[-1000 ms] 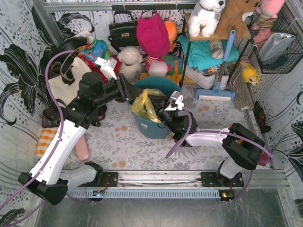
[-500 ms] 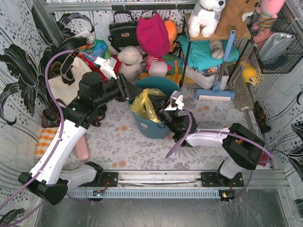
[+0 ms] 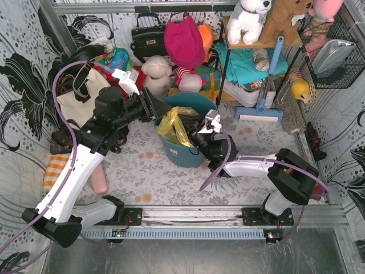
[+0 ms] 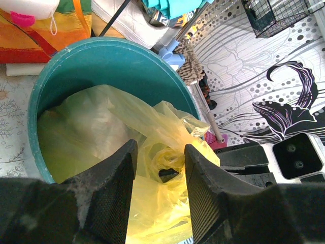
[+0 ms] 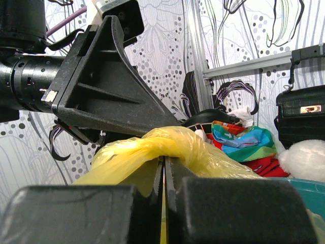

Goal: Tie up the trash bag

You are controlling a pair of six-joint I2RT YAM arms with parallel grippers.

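Observation:
The yellow-green trash bag (image 3: 174,128) sits in a teal bin (image 3: 197,103) in the middle of the table. Its top is twisted into a roll (image 5: 167,147). My right gripper (image 3: 193,136) is shut on a thin fold of the bag (image 5: 163,203) over the left part of the bin's mouth. My left gripper (image 3: 157,113) hovers at the bin's left rim, open, its fingers (image 4: 114,188) on either side of crumpled bag plastic (image 4: 162,188) without pinching it. The bag also fills the bin (image 4: 101,56) in the left wrist view. No white paper shows.
A cream tote bag (image 3: 77,100) lies at the left. Plush toys (image 3: 182,45), a black handbag (image 3: 148,37) and a shelf (image 3: 251,63) crowd the back. A blue mop (image 3: 265,85) leans at the right. Patterned walls close in on both sides.

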